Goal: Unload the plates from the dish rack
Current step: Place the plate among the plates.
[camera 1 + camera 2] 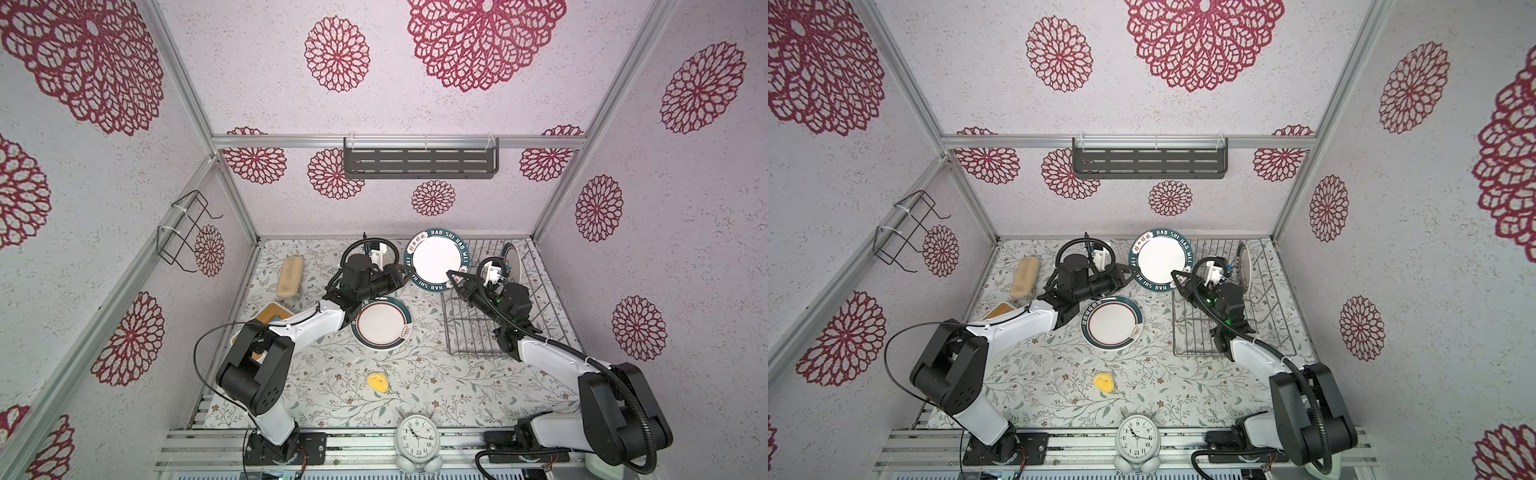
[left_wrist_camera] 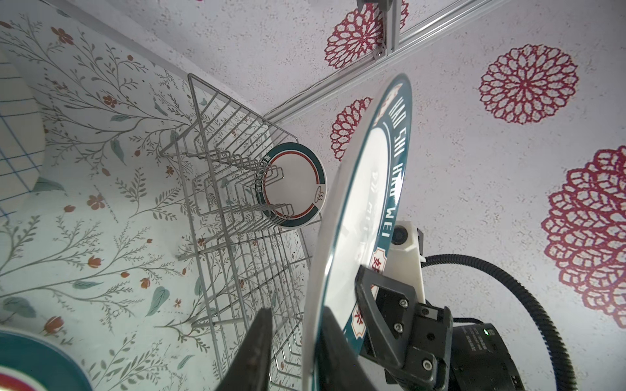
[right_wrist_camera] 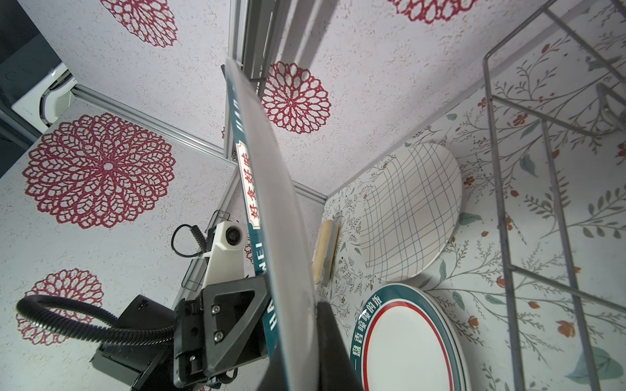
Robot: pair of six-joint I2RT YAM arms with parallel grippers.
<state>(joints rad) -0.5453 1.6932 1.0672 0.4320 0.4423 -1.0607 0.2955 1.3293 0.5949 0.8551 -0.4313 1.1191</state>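
While the lettered plate (image 1: 436,259) hangs in the air between my two arms, its white face turned up toward both top views, my right gripper (image 1: 452,275) is clamped tight on its rim at the side nearest the dish rack (image 1: 473,353). In the right wrist view one of those fingers (image 3: 330,348) lies flat against the plate's grey underside. My left gripper (image 1: 409,272) sits at the opposite rim, straddling it without pinching. In the left wrist view one finger (image 2: 338,359) is against the plate's face, while the other stands off from the back with rack wire visible through the gap. So the right alone holds the plate, and the left jaws are apart around its edge. The plate is clear of the tines, over the rack's left edge near the back wall. One smaller teal-and-red-rimmed plate (image 1: 513,259) stands on edge among the tines at the rack's back right corner. Left of the rack, teal-rimmed plates (image 1: 380,324) lie flat on the floral table (image 1: 415,386), partly under my left arm. The right wrist view shows more than one rim stacked there. Just beside that stack the grid-lined cream plate (image 3: 410,216) lies flat too.
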